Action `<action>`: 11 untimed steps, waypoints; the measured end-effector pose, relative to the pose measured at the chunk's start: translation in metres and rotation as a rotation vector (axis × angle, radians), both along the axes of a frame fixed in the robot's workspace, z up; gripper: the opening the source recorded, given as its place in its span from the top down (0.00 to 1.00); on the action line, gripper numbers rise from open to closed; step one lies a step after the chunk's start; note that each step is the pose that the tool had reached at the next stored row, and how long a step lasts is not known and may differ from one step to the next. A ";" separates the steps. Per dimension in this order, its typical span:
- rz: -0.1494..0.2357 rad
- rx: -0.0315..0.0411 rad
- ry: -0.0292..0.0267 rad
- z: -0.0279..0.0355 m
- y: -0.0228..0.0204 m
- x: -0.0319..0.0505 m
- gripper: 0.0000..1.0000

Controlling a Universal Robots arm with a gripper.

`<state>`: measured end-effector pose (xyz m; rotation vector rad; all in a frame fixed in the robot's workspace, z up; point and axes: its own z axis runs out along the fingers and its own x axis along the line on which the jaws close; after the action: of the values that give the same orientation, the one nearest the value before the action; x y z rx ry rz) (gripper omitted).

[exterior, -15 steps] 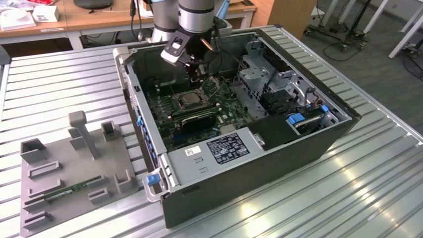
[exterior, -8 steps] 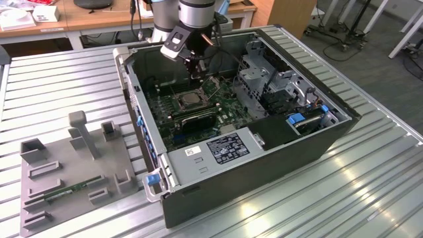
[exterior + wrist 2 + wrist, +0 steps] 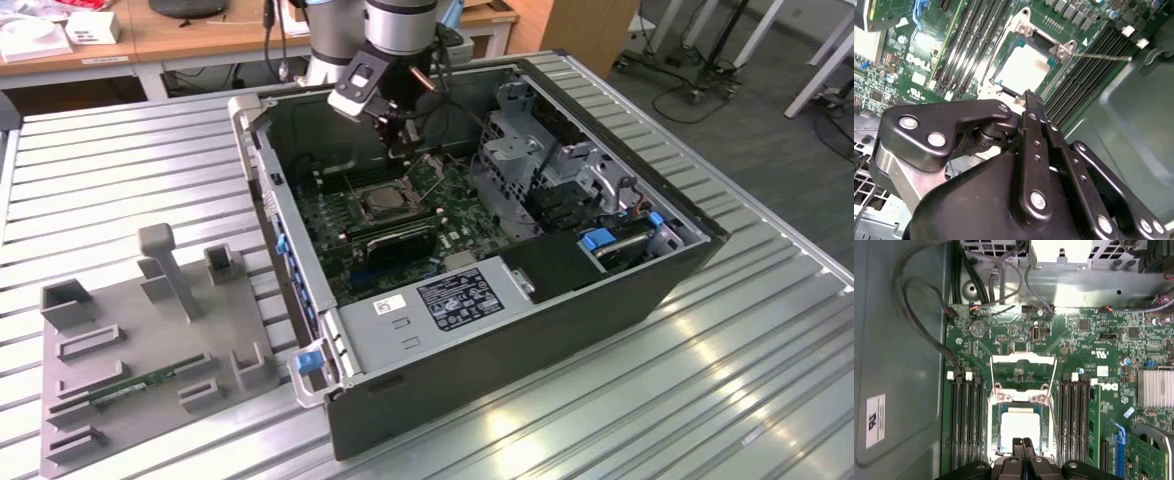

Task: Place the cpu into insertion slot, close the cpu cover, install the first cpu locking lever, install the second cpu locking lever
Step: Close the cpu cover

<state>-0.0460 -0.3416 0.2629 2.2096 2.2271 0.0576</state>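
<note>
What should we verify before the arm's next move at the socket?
1. cpu in the insertion slot: ok, it lies inside the rim with its top exposed.
2. cpu cover closed: not ok, it is swung open, off the cpu.
3. locking lever latched: not ok, the thin rod sticks out free beside the socket.
4. gripper empty: ok, it is shut with nothing between the fingers.
5. Gripper clear of the cpu: cannot tell, the tips sit at the slot's edge and contact is not visible.
</note>
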 end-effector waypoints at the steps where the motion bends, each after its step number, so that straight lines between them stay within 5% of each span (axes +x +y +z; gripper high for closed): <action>1: 0.000 0.0000 0.0000 0.0000 0.0000 0.0022 0.89; 11: 0.000 0.0001 0.0000 -0.0001 0.0000 0.0290 0.89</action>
<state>-0.0170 -0.3416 0.2628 2.2095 2.2272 0.0576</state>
